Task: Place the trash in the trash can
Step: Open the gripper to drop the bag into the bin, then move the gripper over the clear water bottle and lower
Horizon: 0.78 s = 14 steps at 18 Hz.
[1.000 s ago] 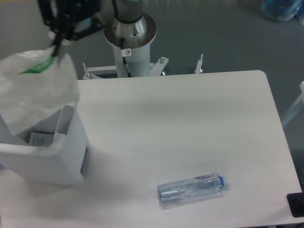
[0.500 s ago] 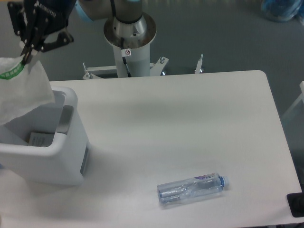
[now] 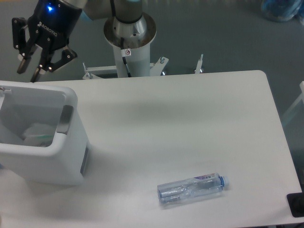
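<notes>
1. Camera view, nearest zone: the clear plastic bottle [image 3: 192,188] lies on its side on the desk [image 3: 180,123], near edge, right of centre, blue cap [image 3: 223,181] pointing right. It looks empty, so probably light, thin-walled and easily crushed; being round and smooth, it may roll or slip. The mid-body, taken across its width, looks like the best hold.
2. Middle zone, left: the trash can [image 3: 40,137] stands at the desk's left edge, well apart from the bottle. The plastic bag [image 3: 35,133] rests inside at the bottom, with a green bit showing. It is soft and limp, and needs no further handling.
3. Far zone, upper left: the pincer [image 3: 28,71] hangs above the can's far rim, fingers spread apart, grasping nothing.
4. Judged status: one item binned; the bottle remains.
</notes>
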Available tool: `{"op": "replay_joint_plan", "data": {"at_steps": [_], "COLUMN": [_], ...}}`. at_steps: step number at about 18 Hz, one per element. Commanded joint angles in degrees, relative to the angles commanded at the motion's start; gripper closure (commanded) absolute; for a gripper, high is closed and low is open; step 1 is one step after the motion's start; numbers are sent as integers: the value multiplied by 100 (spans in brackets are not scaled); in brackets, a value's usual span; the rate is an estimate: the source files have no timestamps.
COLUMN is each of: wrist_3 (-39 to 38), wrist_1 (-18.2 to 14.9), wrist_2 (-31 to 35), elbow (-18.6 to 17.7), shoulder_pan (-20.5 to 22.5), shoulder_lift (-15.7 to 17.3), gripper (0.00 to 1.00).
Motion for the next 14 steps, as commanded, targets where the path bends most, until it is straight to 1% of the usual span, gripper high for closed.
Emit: {"op": "replay_joint_plan", "data": {"at_steps": [2,5,8,10,12,14], "wrist_3": [105,482,869,1036,1256,1318], "wrist_1": [9,9,9,18,18,18], "wrist_2": [-9,-9,17,53,62,97], "elbow": [-9,-9,79,245,491,807], "shoulder_pan": [545,1178,1531,1706,1812,1813], "shoulder_lift": [-44,-342,-912,-1308,-1755,-2160], "gripper": [0,0,0,0,0,0]}}
